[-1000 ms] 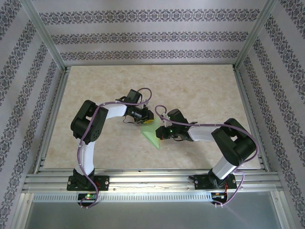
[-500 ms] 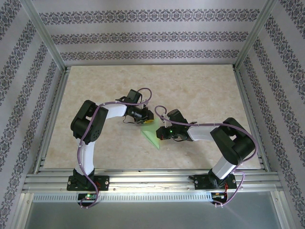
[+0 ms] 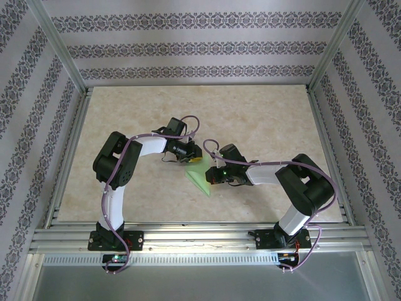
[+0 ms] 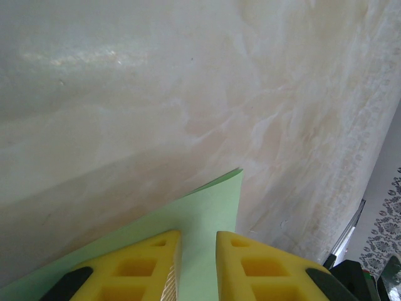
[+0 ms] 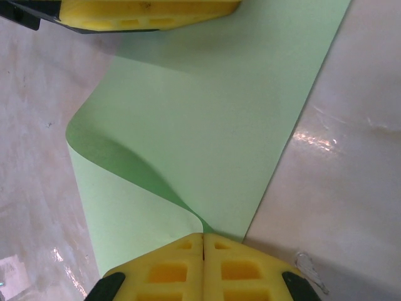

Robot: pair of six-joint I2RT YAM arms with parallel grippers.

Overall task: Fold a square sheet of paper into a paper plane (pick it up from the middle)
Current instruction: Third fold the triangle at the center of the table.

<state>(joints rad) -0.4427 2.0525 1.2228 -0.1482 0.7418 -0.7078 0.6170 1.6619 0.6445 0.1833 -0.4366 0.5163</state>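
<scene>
Looking early: the square sheet of paper (image 3: 199,179) sits mid-frame on the counter (image 3: 263,119), one flap curled, no dart yet. Right gripper (image 5: 203,237) jaws pinch that curl; left gripper (image 4: 198,235) jaws sit narrowly parted at a corner.

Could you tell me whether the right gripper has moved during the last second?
No visible move: the right gripper stays the same way off the front rail, shut on the green sheet of paper.

A lab-style robot test cell: aluminium frame (image 3: 61,50) and wallpapered panels (image 3: 200,47) boxing in a marble-look table (image 3: 263,119).
</scene>
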